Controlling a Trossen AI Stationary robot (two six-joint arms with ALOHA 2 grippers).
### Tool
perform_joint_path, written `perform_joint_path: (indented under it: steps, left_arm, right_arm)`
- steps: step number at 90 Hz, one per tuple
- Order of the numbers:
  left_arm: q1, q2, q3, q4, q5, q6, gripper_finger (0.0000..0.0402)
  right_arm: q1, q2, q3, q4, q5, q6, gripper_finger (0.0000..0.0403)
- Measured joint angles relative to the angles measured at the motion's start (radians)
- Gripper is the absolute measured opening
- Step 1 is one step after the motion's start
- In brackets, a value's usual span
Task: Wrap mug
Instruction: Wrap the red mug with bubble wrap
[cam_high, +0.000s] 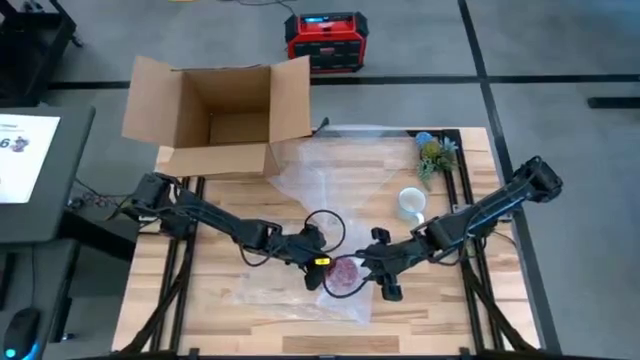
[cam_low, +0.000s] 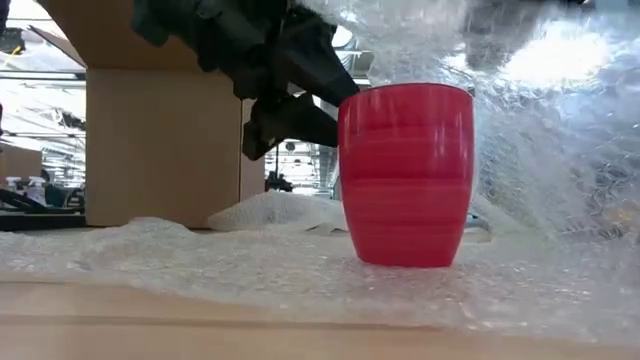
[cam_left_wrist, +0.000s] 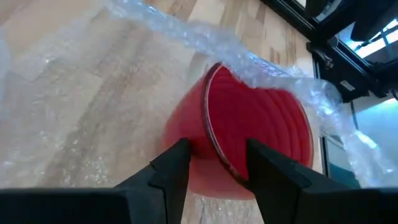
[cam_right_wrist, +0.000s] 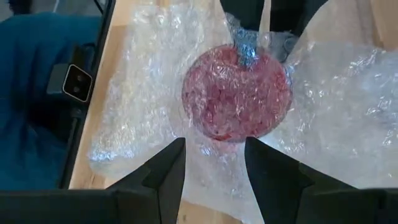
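The red mug (cam_high: 344, 274) stands upright on the bubble wrap (cam_high: 300, 290), near the front edge of the table (cam_high: 220, 270), its long axis vertical. You will find the cardboard box (cam_high: 220, 115) well behind the mug at the table's far left, and a white mug (cam_high: 409, 203) and a small plant (cam_high: 436, 155) behind it to the right.

The left gripper (cam_left_wrist: 214, 171) sits just beside the mug on its left side. Its fingers (cam_left_wrist: 171, 171) are parted and straddle the rim without closing on it, as the left wrist view shows. The right gripper (cam_right_wrist: 214, 165) hovers just beside the mug on its right, above the sheet. Its fingers (cam_right_wrist: 165, 174) are also spread and hold nothing. A fold of wrap is draped over the mug's mouth in the right wrist view.

Both grippers are about equally close to the mug, one on each flank. The coming move likely turns on this: the free wrap lies outward from the mug on both sides, so either arm would pull sheet inward and across the vertical axis.
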Motion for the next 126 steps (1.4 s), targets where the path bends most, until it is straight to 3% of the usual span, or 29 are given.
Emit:
perform_joint_path:
  steps: [30,67,95,126]
  left_arm:
    - [0.011,0.003,0.061,-0.106,0.004,0.06,0.0008]
    - [0.013,0.006,0.123,-0.197,0.007,0.082,0.0002]
    - [0.013,0.005,0.238,-0.334,0.005,0.141,0.0]
    - [0.013,0.003,0.25,-0.465,-0.008,0.126,0.0]
  right_arm:
    - [0.0,0.0,0.0,0.0,0.0,-0.006,0.0153]
    - [0.0,0.0,0.0,-0.001,0.0,-0.007,0.0153]
    - [0.0,0.0,0.0,-0.009,0.0,-0.007,0.0152]
    - [0.0,0.0,0.0,-0.008,0.001,-0.008,0.0152]
